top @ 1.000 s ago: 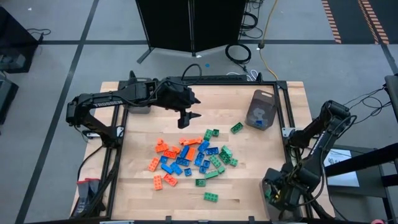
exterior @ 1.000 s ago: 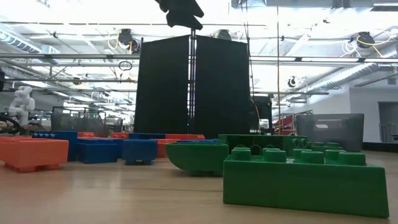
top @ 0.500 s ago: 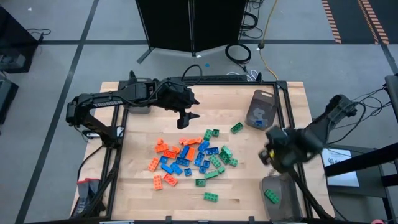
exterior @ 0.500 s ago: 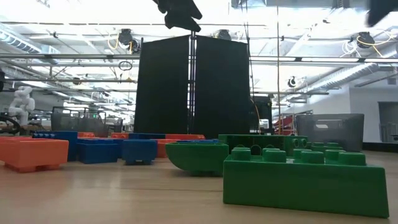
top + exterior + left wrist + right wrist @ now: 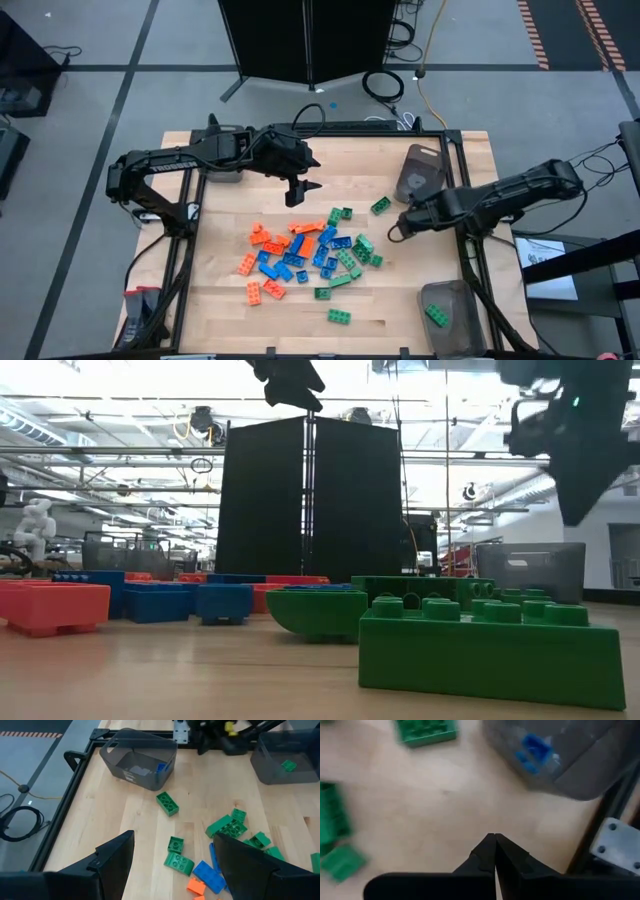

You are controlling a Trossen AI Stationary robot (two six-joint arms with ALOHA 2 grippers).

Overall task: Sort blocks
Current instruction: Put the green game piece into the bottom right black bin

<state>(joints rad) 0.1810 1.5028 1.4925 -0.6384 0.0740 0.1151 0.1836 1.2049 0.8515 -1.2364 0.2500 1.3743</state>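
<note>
Green, blue, orange blocks (image 5: 310,250) piled mid-table; my right gripper (image 5: 494,840) is pinched together empty, left gripper (image 5: 172,855) spread wide.

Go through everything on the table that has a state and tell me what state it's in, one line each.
Left gripper: open, empty, above the table.
Right gripper: shut, empty, near the far bin.
Far bin: upright, one blue block inside.
Near bin: upright, one green block inside.
Pile of blocks: loose, unsorted.

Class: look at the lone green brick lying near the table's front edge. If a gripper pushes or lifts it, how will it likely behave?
The green brick looks like rigid moulded plastic, so it probably stays stiff. It lies flat on the wooden table, so it would likely slide, not roll. Its small size suggests lightness.
</note>
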